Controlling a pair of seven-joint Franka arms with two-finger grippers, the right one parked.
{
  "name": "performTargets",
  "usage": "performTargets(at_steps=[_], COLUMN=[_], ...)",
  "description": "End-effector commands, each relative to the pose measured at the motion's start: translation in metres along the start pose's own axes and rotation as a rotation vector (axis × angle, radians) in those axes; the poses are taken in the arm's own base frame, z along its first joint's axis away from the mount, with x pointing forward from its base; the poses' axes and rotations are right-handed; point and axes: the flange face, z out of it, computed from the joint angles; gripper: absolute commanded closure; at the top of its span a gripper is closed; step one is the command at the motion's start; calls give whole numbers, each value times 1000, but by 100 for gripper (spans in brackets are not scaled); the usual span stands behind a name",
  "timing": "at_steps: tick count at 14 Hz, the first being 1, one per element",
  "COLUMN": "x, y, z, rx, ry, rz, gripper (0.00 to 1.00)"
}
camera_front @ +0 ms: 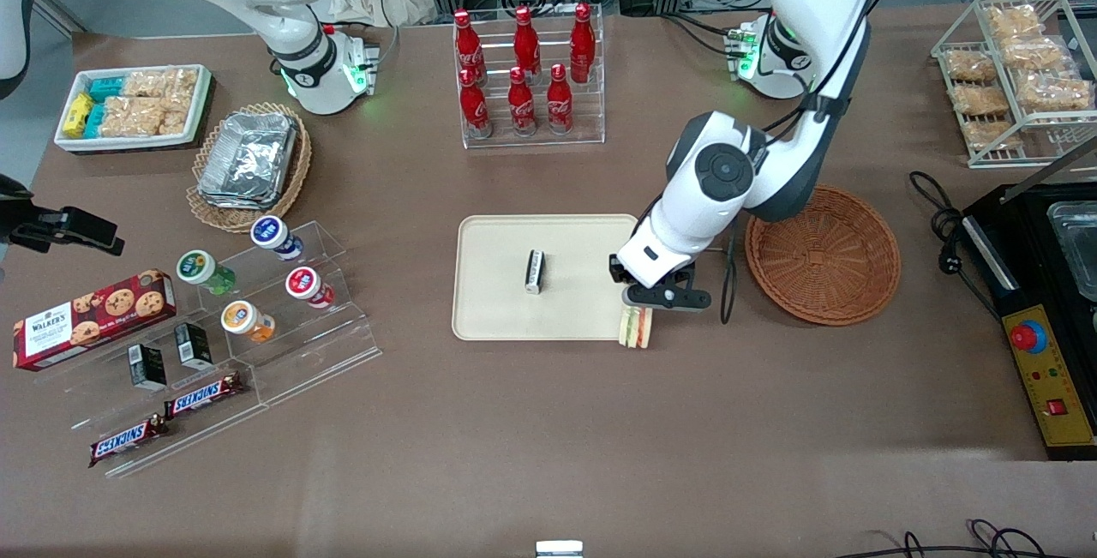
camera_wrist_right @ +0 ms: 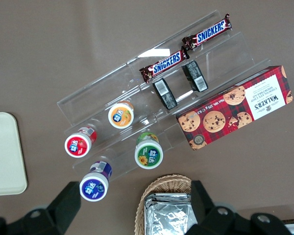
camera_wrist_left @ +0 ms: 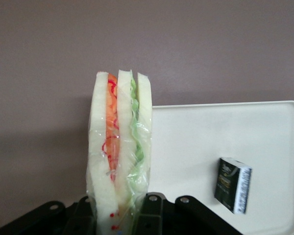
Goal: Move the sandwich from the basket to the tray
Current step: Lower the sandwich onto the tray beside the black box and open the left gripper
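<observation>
Sandwich [camera_front: 635, 327], clamped upright between the closed fingers of the hand [camera_front: 658, 299], hung at the tray's [camera_front: 488, 284] corner nearest the front camera on the basket's [camera_front: 823, 254] side, so it seemingly needed carrying inward over the tray.

The left arm reaches down from its base, elbow bent, wrist pointing at the table. Its gripper [camera_front: 656, 299] hangs low above the tray's [camera_front: 488, 284] corner nearest the basket [camera_front: 823, 255], fingers [camera_wrist_left: 149, 210] clamped on the upright sandwich [camera_wrist_left: 118, 152].
</observation>
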Motion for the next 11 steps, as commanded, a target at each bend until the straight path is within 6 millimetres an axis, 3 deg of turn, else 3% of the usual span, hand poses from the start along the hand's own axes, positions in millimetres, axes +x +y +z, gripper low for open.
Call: performTargets(at_steps=[1, 3, 7, 8, 9, 11], x=[-14, -22, -31, -33, -35, -37], y=[9, 18, 12, 11, 10, 10], z=[29, 45, 69, 71, 74, 75], rx=[1, 1, 17, 21, 24, 27], ry=[12, 10, -7, -12, -17, -21], rz=[-29, -48, -59, -69, -70, -92], gripper=[100, 100, 98, 60, 2, 1])
